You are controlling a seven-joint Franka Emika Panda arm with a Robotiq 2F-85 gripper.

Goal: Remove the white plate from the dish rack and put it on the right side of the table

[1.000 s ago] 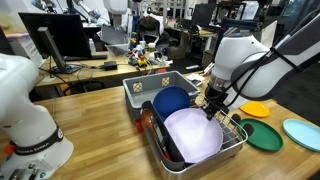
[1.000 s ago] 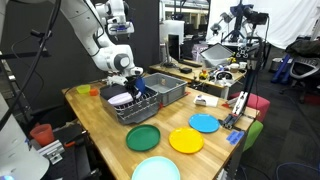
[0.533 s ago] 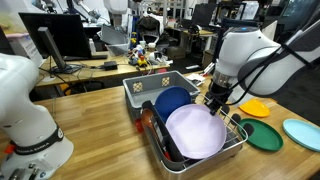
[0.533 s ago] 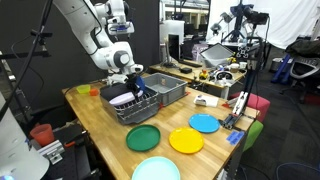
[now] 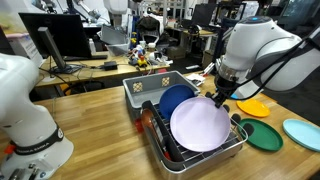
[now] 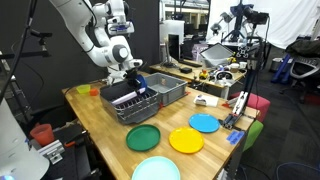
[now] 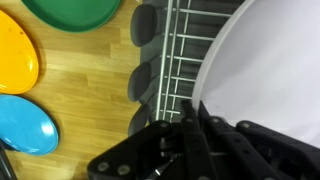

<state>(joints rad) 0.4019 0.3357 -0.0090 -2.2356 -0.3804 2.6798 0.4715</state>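
Right now your gripper is pinching the white plate at the upper part of its rim, and the jaws are closing tightly on that rim. In the wrist view the plate's edge is running straight in between the dark fingers. The plate is standing tilted over the rack. Its face is turning toward the camera in an exterior view, and its lower edge seems to be sitting low inside the wire frame. I cannot tell whether that edge is touching the grid floor. The relation you are depending on is this: nearly the whole plate is hanging below the jaws and to one side of them, so its weight is pulling on a grip at the rim only. The blue plate is leaning just behind it, very near. I am judging that the coming move is asking for a lift along the plate's own plane, upward, until the lower edge is clearing the prongs and the rack wall. After that you are carrying it sideways to the table. The green plate and the yellow plate are lying just beside the rack, so you are needing a bare spot away from them.
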